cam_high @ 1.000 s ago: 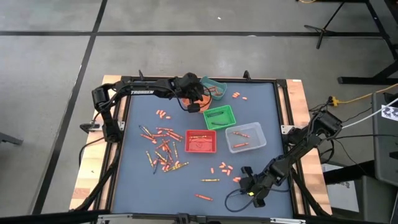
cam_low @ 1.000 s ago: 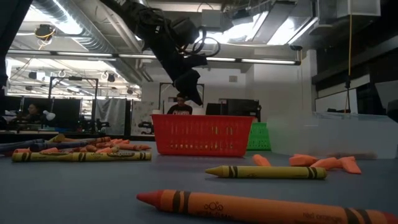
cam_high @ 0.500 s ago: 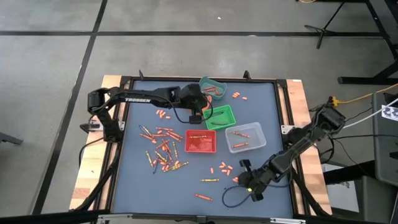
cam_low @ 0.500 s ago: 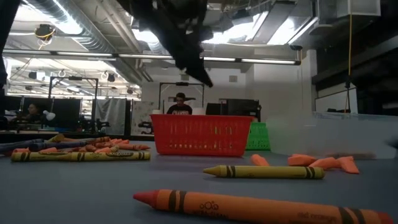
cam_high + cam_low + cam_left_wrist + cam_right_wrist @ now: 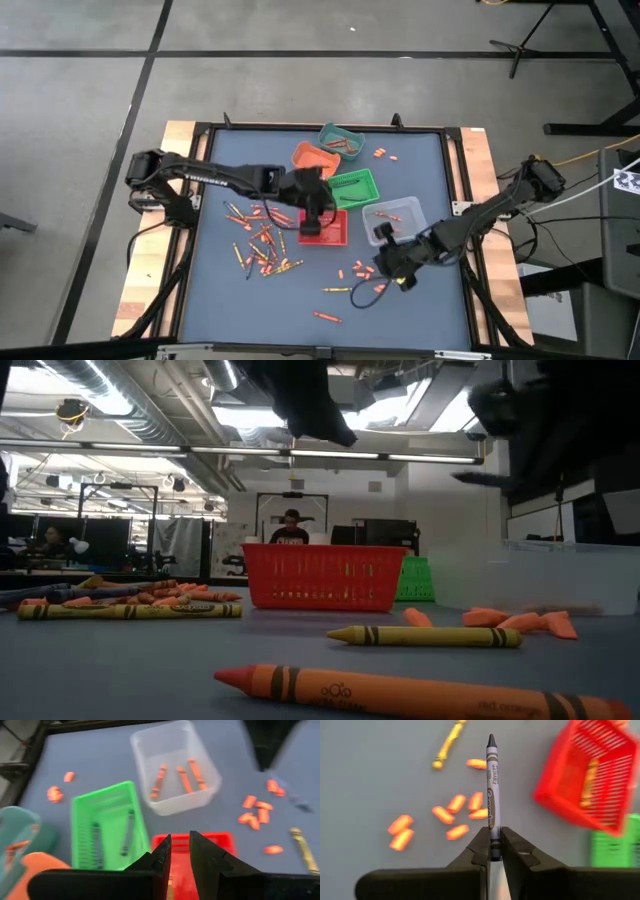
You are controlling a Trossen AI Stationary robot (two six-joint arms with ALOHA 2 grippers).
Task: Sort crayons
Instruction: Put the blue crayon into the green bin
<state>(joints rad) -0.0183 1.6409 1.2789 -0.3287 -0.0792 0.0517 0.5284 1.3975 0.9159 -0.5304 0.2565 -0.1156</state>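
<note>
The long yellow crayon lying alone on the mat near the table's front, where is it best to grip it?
Grip the yellow crayon at mid-length, coming straight down from above. It lies flat and apart from the orange stubs, so fingers fit on both long sides.

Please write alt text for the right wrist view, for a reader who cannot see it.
The right gripper is shut on a grey crayon that points straight out past its fingers. Below lie short orange crayon stubs, a yellow crayon and a red bin on the grey table.
</note>
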